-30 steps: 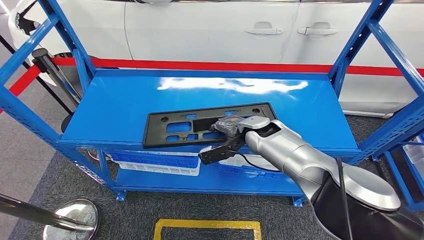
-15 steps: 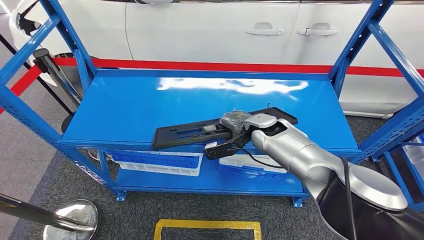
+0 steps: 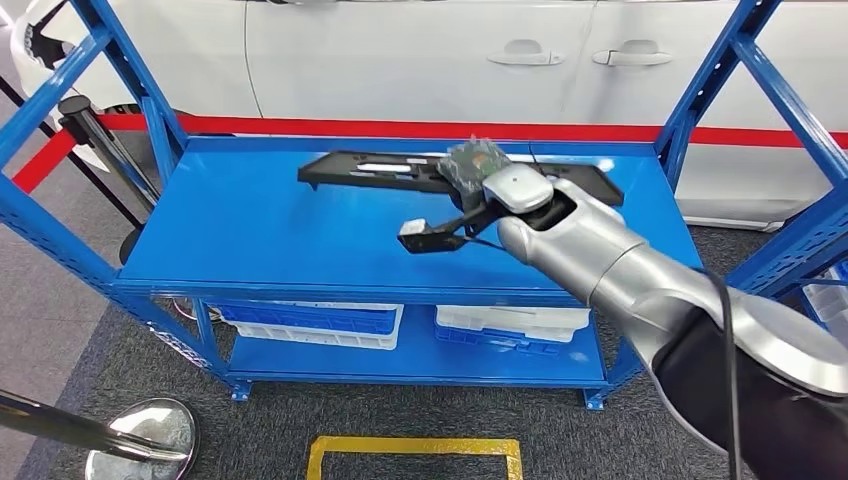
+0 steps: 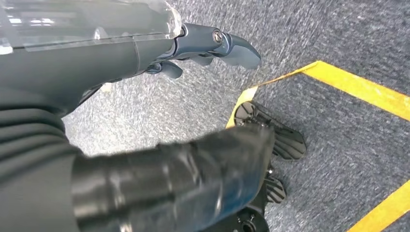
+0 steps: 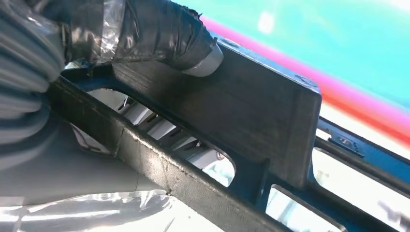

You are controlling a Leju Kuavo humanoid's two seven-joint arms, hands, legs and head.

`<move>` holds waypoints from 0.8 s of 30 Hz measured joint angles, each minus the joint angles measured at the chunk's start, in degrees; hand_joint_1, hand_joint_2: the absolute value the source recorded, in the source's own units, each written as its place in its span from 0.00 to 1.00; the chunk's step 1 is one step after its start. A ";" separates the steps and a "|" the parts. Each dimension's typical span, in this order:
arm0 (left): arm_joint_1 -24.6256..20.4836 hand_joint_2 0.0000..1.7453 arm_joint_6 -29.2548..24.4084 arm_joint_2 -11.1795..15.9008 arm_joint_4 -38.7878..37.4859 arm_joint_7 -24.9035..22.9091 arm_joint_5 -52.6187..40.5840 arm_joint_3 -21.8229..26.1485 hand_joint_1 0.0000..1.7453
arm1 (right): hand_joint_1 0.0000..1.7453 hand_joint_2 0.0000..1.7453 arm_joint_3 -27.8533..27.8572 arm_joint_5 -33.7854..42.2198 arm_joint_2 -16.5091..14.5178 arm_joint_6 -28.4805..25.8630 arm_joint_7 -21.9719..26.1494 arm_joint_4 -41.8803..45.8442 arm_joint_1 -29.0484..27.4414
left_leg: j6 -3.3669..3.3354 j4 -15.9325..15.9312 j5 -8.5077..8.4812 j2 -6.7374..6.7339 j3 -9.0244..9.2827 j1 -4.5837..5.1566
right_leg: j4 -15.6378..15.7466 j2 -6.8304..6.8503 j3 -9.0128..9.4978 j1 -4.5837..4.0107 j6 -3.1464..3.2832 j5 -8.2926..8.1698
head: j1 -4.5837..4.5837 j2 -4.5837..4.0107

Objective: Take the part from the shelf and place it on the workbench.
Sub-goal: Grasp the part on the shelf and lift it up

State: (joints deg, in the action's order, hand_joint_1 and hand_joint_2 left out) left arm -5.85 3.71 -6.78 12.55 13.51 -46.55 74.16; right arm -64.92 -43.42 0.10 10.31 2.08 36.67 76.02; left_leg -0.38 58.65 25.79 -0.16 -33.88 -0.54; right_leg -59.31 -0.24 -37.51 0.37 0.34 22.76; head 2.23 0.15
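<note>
The part is a long flat black plastic panel [image 3: 375,168] with cut-outs, now held level in the air above the blue shelf top [image 3: 260,230]. My right hand [image 3: 470,165] grips it near its middle. Close up, the right hand [image 5: 145,34] has its thumb pressed on the panel's black frame [image 5: 251,116]. My left hand [image 4: 212,46] hangs over grey carpet with fingers loosely extended and nothing in it.
Blue uprights [image 3: 720,75] stand at both ends of the shelf. Blue and white bins [image 3: 310,322] sit on the lower level. A white car [image 3: 450,60] is parked behind. A chrome stanchion base [image 3: 140,435] and yellow floor tape [image 3: 415,450] lie in front.
The right hand has raised the panel off the shelf top and carried it up and toward the back. It lay flat a second ago, tilted up half a second ago.
</note>
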 joint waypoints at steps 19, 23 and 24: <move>-0.10 1.00 0.98 -0.35 0.00 2.80 -0.31 -0.05 0.00 | 1.00 1.00 17.58 -8.52 3.76 4.51 0.64 15.95 3.77 | -0.01 0.02 0.00 0.10 -0.10 0.05 | 0.01 0.08 -0.06 -0.07 -0.04 0.03 | 0.00 0.00; -0.11 1.00 0.99 -0.34 0.00 2.92 -0.32 -0.04 0.00 | 1.00 1.00 18.94 -9.04 5.21 3.16 1.71 18.51 1.83 | -0.01 0.03 0.01 0.10 -0.10 0.05 | 0.01 0.09 -0.07 -0.07 -0.04 0.03 | 0.00 0.01; -0.12 1.00 0.99 -0.33 0.00 2.92 -0.47 -0.04 0.00 | 1.00 1.00 19.27 -8.97 5.66 3.21 2.58 19.31 1.41 | -0.01 0.03 0.01 0.09 -0.10 0.05 | 0.01 0.09 -0.07 -0.06 -0.04 0.03 | 0.00 0.01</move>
State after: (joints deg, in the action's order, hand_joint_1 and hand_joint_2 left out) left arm -5.96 4.70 -7.11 12.55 16.44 -47.02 74.12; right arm -45.66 -52.39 5.77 13.52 4.66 55.97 77.43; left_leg -0.40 58.67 25.80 -0.06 -33.98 -0.50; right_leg -59.30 -0.15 -37.58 0.30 0.29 22.79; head 2.23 0.15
